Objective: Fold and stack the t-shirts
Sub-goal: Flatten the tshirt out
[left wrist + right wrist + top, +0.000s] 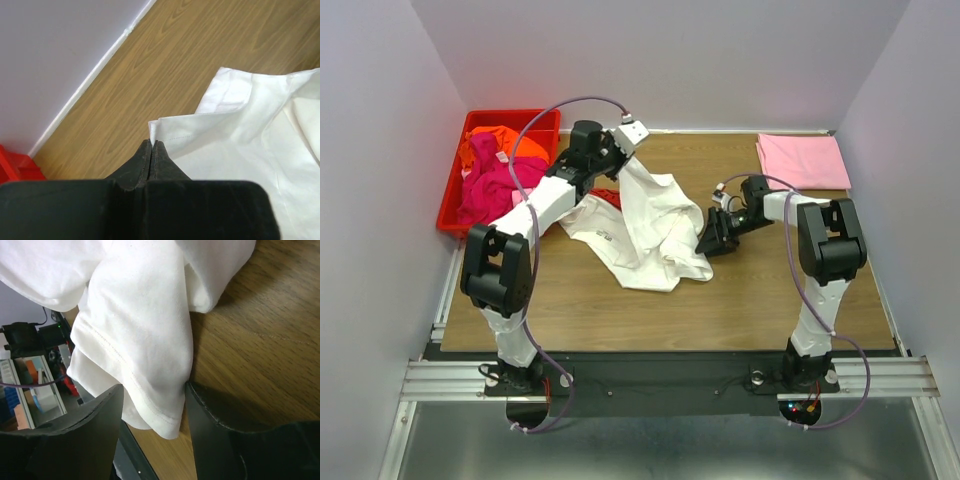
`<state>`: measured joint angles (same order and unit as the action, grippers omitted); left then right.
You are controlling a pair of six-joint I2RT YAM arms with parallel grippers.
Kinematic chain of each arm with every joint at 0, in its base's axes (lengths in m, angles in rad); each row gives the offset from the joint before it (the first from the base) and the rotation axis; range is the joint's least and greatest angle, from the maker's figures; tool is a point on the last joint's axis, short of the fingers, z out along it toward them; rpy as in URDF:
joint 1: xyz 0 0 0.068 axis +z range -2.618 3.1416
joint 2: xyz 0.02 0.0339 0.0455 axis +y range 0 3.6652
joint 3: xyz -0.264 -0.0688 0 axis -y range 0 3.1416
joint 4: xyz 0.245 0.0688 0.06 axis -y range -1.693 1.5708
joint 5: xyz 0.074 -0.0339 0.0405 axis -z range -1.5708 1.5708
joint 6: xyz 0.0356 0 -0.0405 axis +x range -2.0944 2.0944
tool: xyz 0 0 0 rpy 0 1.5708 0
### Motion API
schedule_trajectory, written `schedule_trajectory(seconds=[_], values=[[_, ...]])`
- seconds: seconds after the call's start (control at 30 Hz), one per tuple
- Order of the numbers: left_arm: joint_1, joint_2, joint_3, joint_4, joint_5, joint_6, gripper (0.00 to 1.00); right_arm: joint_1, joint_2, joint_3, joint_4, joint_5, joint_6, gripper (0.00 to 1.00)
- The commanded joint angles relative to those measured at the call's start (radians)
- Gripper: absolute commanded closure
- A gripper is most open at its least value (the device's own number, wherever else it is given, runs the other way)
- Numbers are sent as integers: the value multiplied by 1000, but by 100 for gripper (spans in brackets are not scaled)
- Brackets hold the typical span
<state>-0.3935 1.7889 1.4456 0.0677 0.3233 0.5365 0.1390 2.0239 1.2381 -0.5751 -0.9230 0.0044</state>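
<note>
A large white t-shirt point(645, 225) lies crumpled in the middle of the wooden table, a bit of red print point(604, 196) showing by its left side. My left gripper point(623, 152) is shut on its hem point(172, 130) and holds that edge lifted at the back. My right gripper point(710, 243) is open at the shirt's right edge, with a fold of white cloth point(150, 365) between its fingers point(215, 425). A folded pale pink t-shirt point(802, 160) lies at the back right. Orange point(500, 142) and magenta point(492, 188) t-shirts sit in the bin.
A red plastic bin point(451, 195) stands at the back left, on the table. White walls close in the back and both sides. Bare wood point(720, 310) shows in front of the white shirt.
</note>
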Motion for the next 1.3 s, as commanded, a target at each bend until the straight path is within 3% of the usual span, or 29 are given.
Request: schedule_trajectory(seconds=[0.0,0.03,0.13,0.17,0.33,0.53,0.8,1.0,1.13,1.27], values=[[34,-52,-14,29,0,-46,100,28,42,-15,34,98,-38,48],[38,-59,-24,27,2,-46,100,27,38,-19,31,99,-41,53],[48,-91,-45,17,6,-56,100,28,16,-26,20,137,-64,84],[51,-100,-51,11,11,-61,100,27,-16,-28,3,159,-76,100],[77,-202,-123,-16,25,-79,100,-44,-149,-49,-57,324,-193,99],[116,-308,-250,-39,37,-99,100,-156,-185,76,-134,571,-380,100],[149,-339,-294,-52,37,-118,100,-141,-221,186,-200,604,-474,100],[185,-353,-295,-55,48,-121,100,-59,-416,34,-229,609,-538,100],[208,-376,-310,-62,51,-113,100,64,-568,-118,-305,579,-589,100],[223,-393,-321,-66,51,-101,100,212,-614,-288,-333,601,-612,99]])
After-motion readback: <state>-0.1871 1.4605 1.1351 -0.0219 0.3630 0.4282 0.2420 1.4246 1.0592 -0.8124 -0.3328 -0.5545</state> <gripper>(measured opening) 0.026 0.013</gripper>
